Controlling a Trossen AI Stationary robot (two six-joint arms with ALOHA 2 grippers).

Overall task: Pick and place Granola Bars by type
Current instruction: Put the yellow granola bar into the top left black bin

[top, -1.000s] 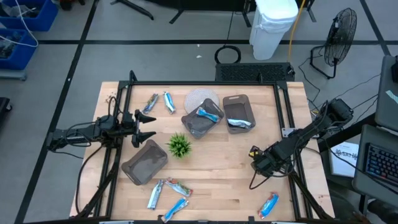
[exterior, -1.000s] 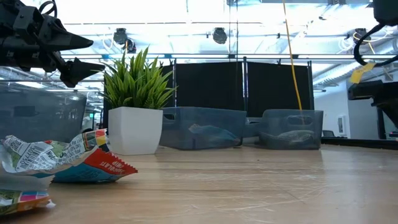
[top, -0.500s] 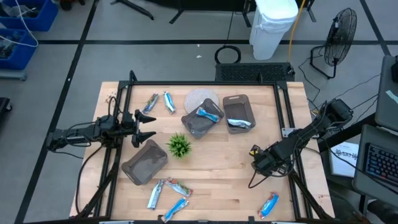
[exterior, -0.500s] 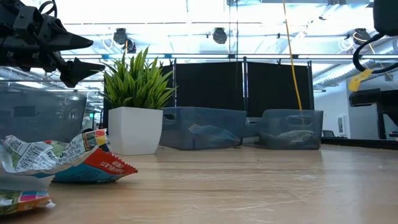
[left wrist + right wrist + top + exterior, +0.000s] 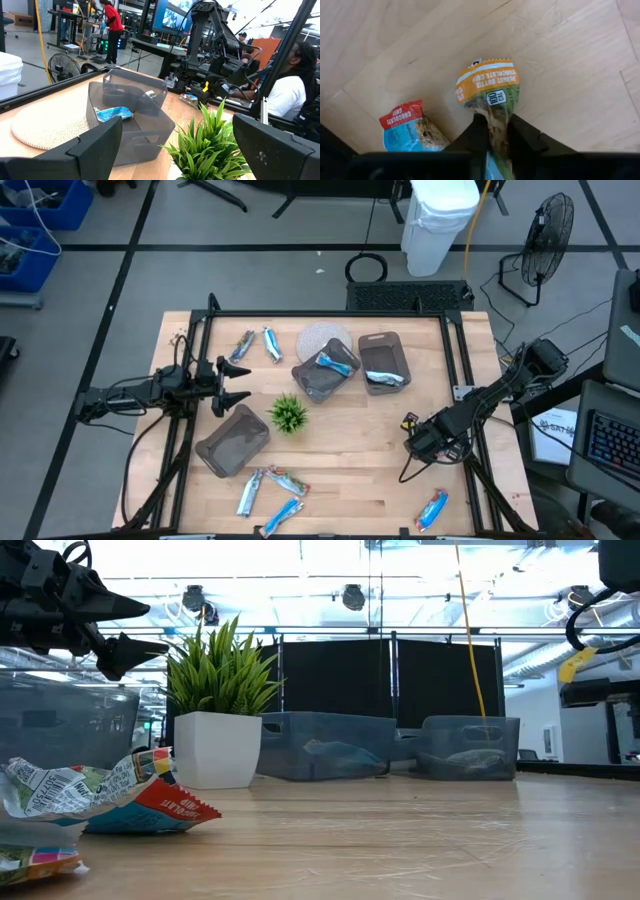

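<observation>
Orange-banded foil is what your right gripper (image 5: pixel 495 131) has: its jaws are closing on a granola bar (image 5: pixel 490 95) with an orange end, still lying on the bare wood of the table (image 5: pixel 360 470) near its right edge. Beside it, in the right wrist view, a second bar with a red end (image 5: pixel 407 127) lies flat on the wood.

From above, your right gripper (image 5: pixel 414 434) sits toward the right edge, about midway along it. Your left gripper (image 5: pixel 232 383) waits near the left edge, jaws released and holding nothing, just beside the small green plant (image 5: pixel 288 414).

You have three grey trays on the table. The one by the plant, toward the front left corner (image 5: pixel 232 440), shows no bar. The two toward the back edge each hold a bar: the middle tray (image 5: pixel 322 379) a blue one (image 5: pixel 336 362), the right tray (image 5: pixel 384 352) a silvery one (image 5: pixel 384 379).

Two more bars lie near the back left corner (image 5: pixel 256 344). A cluster lies along the front edge (image 5: pixel 270 492), left of centre, and one bar lies alone near the front right corner (image 5: pixel 431 510).
</observation>
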